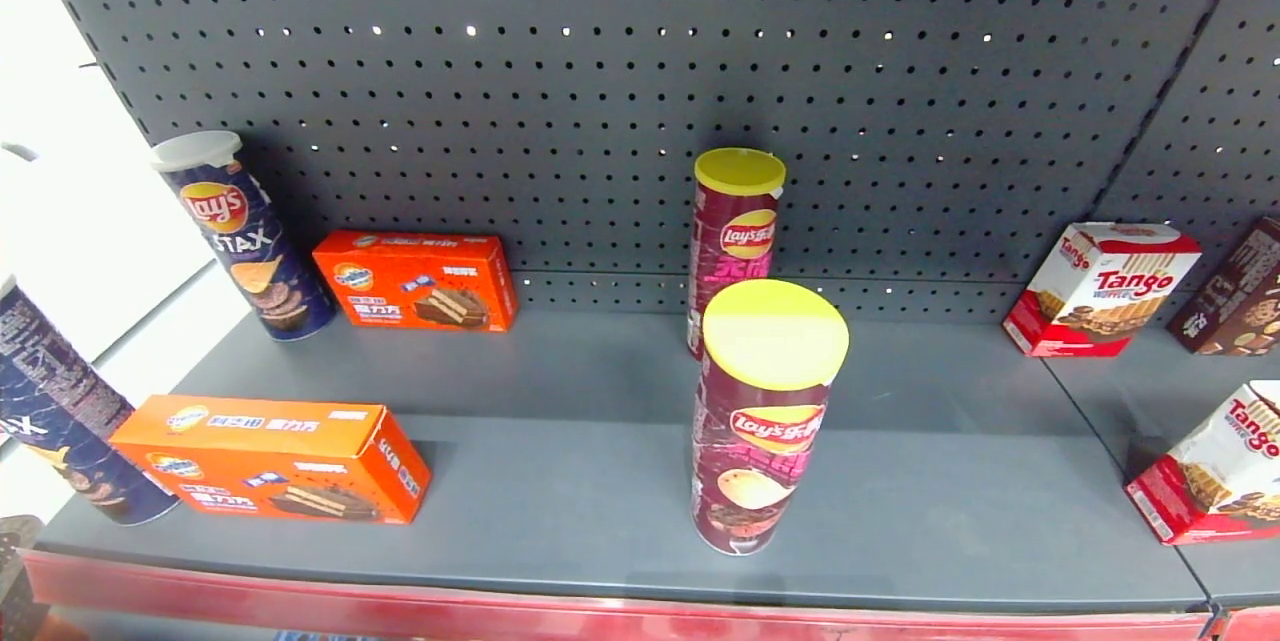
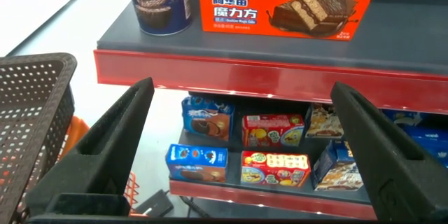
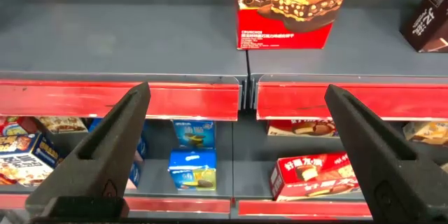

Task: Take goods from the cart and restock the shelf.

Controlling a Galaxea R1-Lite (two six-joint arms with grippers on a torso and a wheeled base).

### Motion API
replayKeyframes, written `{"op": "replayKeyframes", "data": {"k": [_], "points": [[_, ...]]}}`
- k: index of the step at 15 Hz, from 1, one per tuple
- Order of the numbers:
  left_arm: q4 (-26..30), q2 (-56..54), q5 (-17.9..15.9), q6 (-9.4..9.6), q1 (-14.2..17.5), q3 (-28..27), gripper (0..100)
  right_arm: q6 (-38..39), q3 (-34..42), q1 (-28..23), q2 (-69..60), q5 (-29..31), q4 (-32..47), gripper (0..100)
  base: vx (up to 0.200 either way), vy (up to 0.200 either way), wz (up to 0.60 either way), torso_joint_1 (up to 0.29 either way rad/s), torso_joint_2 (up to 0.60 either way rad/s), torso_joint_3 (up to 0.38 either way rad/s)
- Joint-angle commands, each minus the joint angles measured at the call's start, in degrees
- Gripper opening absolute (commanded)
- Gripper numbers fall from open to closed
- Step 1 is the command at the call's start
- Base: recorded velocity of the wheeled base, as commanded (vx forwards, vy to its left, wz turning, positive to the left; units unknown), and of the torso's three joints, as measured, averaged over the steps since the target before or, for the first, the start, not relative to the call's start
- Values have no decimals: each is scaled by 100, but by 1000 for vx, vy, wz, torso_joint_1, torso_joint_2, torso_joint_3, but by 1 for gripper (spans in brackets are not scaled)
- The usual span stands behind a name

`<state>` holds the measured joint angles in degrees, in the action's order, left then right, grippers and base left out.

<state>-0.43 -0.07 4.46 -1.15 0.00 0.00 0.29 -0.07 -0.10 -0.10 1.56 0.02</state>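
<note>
On the grey metal shelf [image 1: 560,441] the head view showed, left to right, dark blue crisp tubes [image 1: 245,236], orange cardboard boxes [image 1: 415,279], two maroon yellow-lidded tubes [image 1: 765,421] and red-and-white wafer boxes [image 1: 1100,289]. Lower down, the left wrist view added the black mesh cart [image 2: 35,98] near the left gripper [image 2: 241,84], whose jaws stood wide apart holding nothing; the right gripper [image 3: 236,89] gaped equally wide, empty

A shop aisle: a grey metal shelf [image 1: 560,481] with a perforated back panel [image 1: 500,71] and red price rail [image 3: 189,99] displays crisp tubes [image 1: 765,421] and snack boxes [image 1: 415,281]. More boxed biscuits [image 2: 273,129] fill the lower shelves [image 2: 280,194].
</note>
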Motion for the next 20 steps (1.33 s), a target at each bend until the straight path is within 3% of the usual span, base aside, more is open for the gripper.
{"op": "replayKeyframes", "data": {"k": [1,4,7,8,11,20], "points": [[-1,7,-16,0,0,0,100,-3,7,1,10,2,-11,100,0,0,0,0,0,0],[8,7,-288,194,0,0,100,-3,7,1,10,2,-11,100,0,0,0,0,0,0],[16,7,-349,220,0,0,100,-29,7,1,10,-24,-11,100,0,0,0,0,0,0],[16,7,-516,273,0,0,100,-20,7,1,10,-15,-11,100,-200,0,0,2,12,7],[16,7,-516,159,0,0,100,-20,7,1,10,-15,-11,100,-67,0,0,1,-1,-1],[16,7,-516,159,0,0,100,-20,7,1,10,-15,-11,100,0,0,-67,0,0,0]]}}
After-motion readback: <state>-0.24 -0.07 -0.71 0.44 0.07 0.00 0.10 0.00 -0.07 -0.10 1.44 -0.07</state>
